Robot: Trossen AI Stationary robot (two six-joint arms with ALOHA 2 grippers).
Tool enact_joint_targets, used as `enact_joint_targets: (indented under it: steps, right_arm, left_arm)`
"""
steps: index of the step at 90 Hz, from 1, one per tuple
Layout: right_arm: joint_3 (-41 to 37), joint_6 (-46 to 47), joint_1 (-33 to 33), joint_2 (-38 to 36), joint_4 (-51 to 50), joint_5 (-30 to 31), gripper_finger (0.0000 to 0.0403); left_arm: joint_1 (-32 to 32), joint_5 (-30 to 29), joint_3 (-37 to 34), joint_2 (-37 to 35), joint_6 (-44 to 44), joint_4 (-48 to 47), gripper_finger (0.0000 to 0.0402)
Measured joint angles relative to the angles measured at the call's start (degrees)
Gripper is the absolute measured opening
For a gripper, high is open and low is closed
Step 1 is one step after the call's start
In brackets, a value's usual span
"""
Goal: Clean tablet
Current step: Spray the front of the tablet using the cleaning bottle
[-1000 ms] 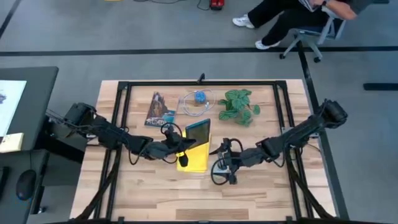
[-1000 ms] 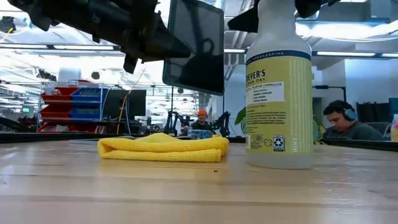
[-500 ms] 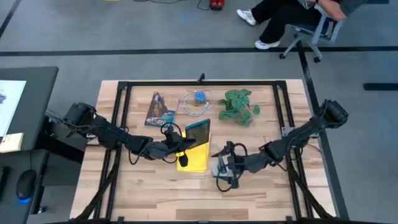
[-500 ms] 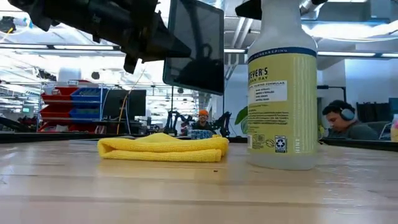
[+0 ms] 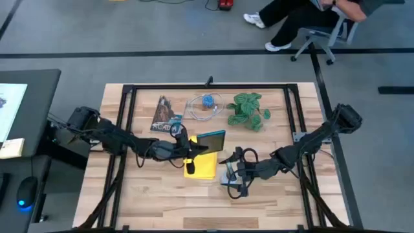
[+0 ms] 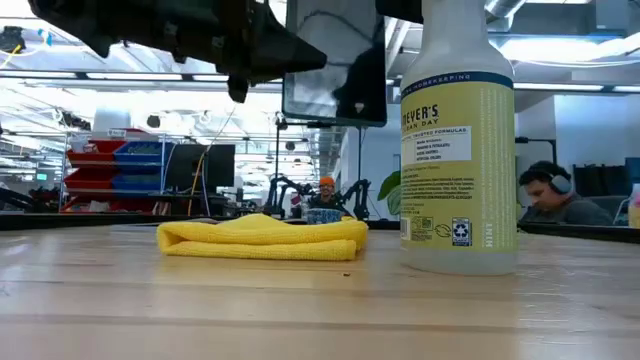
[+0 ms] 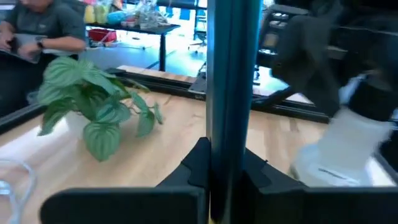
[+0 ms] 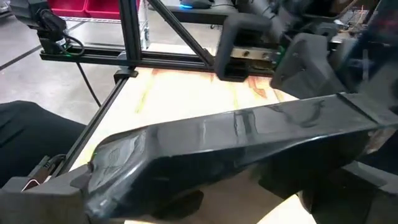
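Above the yellow cloth, the left pincer grips the raised tablet by its edge.

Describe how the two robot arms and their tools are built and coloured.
Both arms are dark, near-black jointed links with rounded housings at the joints and black cables looping alongside. The left tool and right tool are the same matte black, each with two flat, blocky fingers. No markings are legible.

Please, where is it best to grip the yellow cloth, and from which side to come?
Probably its near edge, from straight above: the yellow cloth lies flat and folded, the tablet held by the left gripper hangs over its far part, and the spray bottle stands close on its right.
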Motion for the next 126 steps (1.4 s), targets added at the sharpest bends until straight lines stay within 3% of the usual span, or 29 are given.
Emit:
enact_joint_targets:
  steps: [62, 86, 96, 109, 126]
  right_arm:
    - [0.0, 2.1, -0.5, 0.0, -1.4, -4.4, 0.0304]
    - [0.0, 4.3, -1.3, -0.1, -2.5, -5.1, 0.0210]
    - [0.0, 4.2, -1.3, -0.1, -2.7, -5.0, 0.0190]
    - [0.1, 4.2, -1.3, -0.1, -3.6, -5.1, 0.0194]
    - [0.1, 3.9, -1.2, -0.2, -5.8, -6.5, 0.0251]
  left_arm:
    - [0.2, 2.2, 0.0, 0.0, 0.6, 1.8, 0.0009]
    - [0.2, 2.1, 0.0, 0.0, 0.5, 1.5, 0.0009]
    - [0.2, 2.1, 0.0, 0.0, 0.5, 1.4, 0.0009]
    - [0.2, 2.1, 0.0, 0.0, 0.5, 1.4, 0.0009]
    - [0.2, 2.1, 0.0, 0.0, 0.5, 1.1, 0.0009]
